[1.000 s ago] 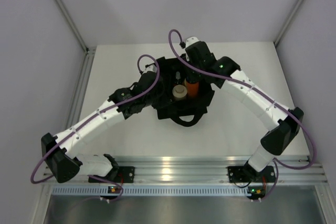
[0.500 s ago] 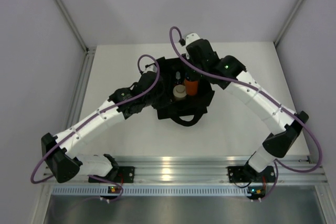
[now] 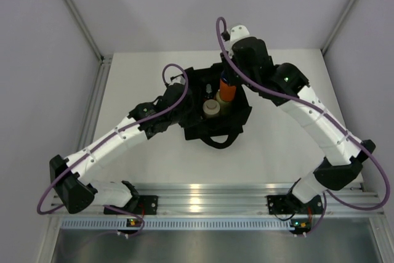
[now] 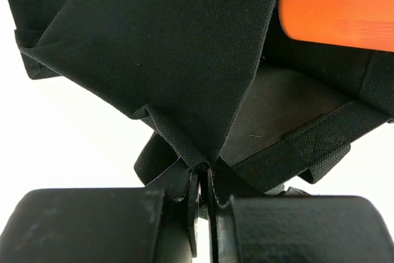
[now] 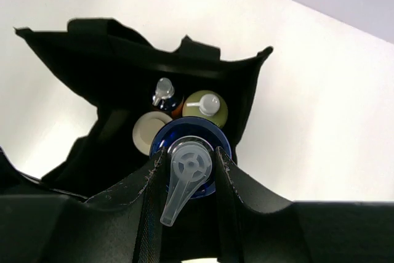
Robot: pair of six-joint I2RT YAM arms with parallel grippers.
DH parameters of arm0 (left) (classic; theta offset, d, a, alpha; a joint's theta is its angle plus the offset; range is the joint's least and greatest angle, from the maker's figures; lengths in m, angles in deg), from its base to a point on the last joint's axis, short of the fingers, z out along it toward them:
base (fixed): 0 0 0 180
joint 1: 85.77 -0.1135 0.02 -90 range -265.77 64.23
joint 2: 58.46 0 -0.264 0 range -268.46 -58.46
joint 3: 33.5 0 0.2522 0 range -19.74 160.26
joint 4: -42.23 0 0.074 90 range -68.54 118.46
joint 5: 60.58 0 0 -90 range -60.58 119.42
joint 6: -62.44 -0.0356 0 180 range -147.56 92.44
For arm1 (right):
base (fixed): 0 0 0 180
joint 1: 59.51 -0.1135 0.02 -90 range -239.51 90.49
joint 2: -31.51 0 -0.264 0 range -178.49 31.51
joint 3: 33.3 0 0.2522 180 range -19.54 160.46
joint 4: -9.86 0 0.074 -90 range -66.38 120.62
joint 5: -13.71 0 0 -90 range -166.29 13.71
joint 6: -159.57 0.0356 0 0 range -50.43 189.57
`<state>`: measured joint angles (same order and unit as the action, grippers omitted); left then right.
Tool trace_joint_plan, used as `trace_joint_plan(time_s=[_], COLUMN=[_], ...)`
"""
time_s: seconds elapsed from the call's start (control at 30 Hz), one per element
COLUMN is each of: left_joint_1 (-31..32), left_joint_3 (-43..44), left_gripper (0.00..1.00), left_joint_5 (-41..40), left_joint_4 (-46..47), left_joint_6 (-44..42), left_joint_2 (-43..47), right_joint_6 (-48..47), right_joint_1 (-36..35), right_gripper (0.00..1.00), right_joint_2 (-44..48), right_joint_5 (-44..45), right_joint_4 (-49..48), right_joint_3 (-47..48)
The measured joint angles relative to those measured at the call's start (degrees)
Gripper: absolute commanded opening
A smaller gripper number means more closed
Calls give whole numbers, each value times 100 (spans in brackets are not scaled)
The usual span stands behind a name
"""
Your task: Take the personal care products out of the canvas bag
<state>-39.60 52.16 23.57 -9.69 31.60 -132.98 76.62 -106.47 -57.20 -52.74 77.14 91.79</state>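
Observation:
The black canvas bag stands open mid-table. My right gripper is shut on the pump head of a slim orange bottle with a dark blue cap and holds it upright above the bag's opening. In the right wrist view the bag still holds three bottles: a cream-white cylinder, a pale yellow-green one and a second orange one with a pump. My left gripper is shut on the bag's left rim, a fold of fabric pinched between its fingers. The orange bottle also shows in the left wrist view.
The bag's loop handle lies on the white table on the near side. Metal frame posts rise at the table's back corners. An aluminium rail runs along the near edge by the arm bases.
My right gripper has risen and moved back and to the right, lifting the orange bottle up out of the bag. The left gripper has kept its hold on the rim.

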Motion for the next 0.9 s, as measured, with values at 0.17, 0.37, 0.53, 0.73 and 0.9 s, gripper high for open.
trace_joint_plan(time_s=[0.17,0.37,0.53,0.73,0.9], left_joint_1=[0,0,0,0,0], left_joint_3=[2,0,-20,-94,-114], left_gripper=[0,0,0,0,0], left_joint_5=[-7,-17,-17,4,4], left_joint_4=[0,0,2,2,2], left_joint_6=[13,35,52,50,46], left_joint_2=[0,2,26,72,118], right_joint_6=[0,15,-13,-177,-254], right_joint_1=[-9,-13,-13,-7,144], right_gripper=[0,0,0,0,0], right_joint_2=[105,267,317,481,540], right_joint_5=[4,136,358,807,1032], right_joint_4=[9,59,85,125,142], right_joint_3=[326,732,1154,1252,1244])
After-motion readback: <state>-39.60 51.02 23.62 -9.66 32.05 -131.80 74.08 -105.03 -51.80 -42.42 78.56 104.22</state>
